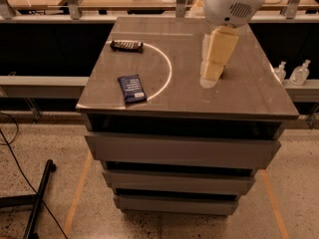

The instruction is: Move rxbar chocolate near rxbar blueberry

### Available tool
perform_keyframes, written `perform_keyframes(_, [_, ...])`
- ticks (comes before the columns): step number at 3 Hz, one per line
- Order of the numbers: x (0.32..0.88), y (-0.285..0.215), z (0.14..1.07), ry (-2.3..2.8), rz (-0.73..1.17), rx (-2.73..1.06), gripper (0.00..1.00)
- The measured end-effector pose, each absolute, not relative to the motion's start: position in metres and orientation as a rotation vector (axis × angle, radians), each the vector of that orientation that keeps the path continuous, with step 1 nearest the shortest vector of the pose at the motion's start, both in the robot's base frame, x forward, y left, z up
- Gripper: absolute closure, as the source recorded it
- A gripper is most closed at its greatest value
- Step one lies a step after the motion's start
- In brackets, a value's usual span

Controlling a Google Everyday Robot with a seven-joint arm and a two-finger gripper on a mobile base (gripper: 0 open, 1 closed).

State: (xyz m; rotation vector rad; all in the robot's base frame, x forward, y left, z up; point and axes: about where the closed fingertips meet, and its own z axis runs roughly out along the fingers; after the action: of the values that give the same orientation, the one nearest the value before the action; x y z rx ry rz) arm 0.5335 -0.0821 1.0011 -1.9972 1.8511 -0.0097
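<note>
Camera view: gripper (212, 73) hangs tip-down over the right half of the table (239, 101), tips well above the top. Whether it is wide or narrow, cannot tell. One chocolate bar (126, 46), well left of the gripper, toward the back. One blueberry bar (132, 88), also well left, toward the front, apart from the chocolate. One white arc (168, 68) between bars and gripper. Two bottles (300, 72) right of gripper, off the table.
</note>
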Motion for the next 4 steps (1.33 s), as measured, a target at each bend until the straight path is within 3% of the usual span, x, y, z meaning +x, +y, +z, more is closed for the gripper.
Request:
perform_keyframes(2, [0.57, -0.008, 1.009, 1.708, 0.014, -2.058, 0.0])
perform_keyframes(4, [0.598, -0.002, 1.008, 1.677, 0.014, -2.026, 0.0])
